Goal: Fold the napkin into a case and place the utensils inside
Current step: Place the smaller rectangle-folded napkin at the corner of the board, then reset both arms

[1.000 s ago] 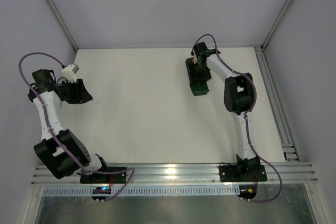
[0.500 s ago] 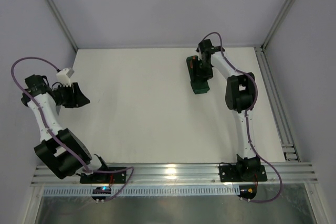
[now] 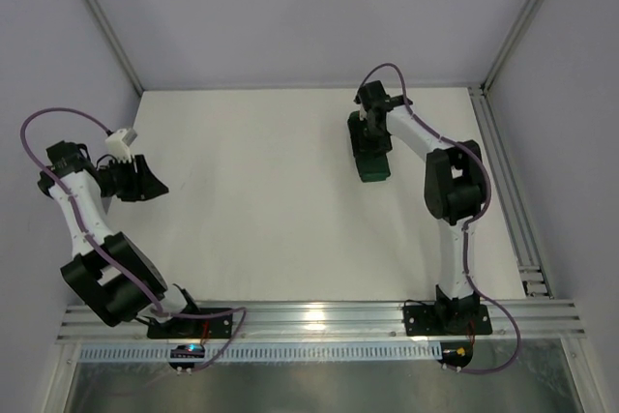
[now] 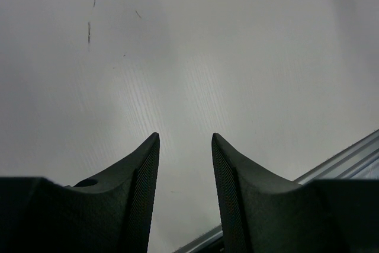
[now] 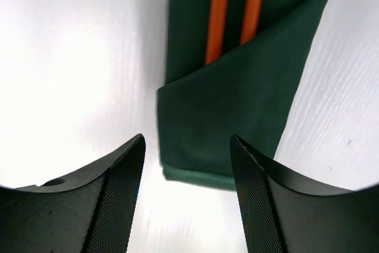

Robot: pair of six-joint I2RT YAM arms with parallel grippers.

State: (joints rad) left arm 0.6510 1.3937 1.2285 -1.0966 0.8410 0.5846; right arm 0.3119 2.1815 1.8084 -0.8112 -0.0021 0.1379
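Observation:
The dark green napkin lies folded as a narrow case [image 5: 237, 99] on the white table, also visible in the top view as the case [image 3: 373, 163] at the back right. Two orange utensils [image 5: 218, 16] lie side by side with their ends tucked under its diagonal flap. My right gripper [image 5: 186, 146] hovers open just beyond the case's closed end, touching nothing; from above the right gripper [image 3: 370, 128] covers the case's far part. My left gripper [image 4: 185, 140] stands open and empty, and from above the left gripper [image 3: 147, 181] is far off at the table's left edge.
Aluminium rails run along the table's right side [image 3: 513, 200] and near edge [image 3: 319, 316]. A rail [image 4: 349, 158] shows close beneath the left fingers. White enclosure walls rise behind and on both sides.
The left arm has stayed nearly in place. The right wrist has shifted slightly over the case's far end. Both grippers stay as wide as before.

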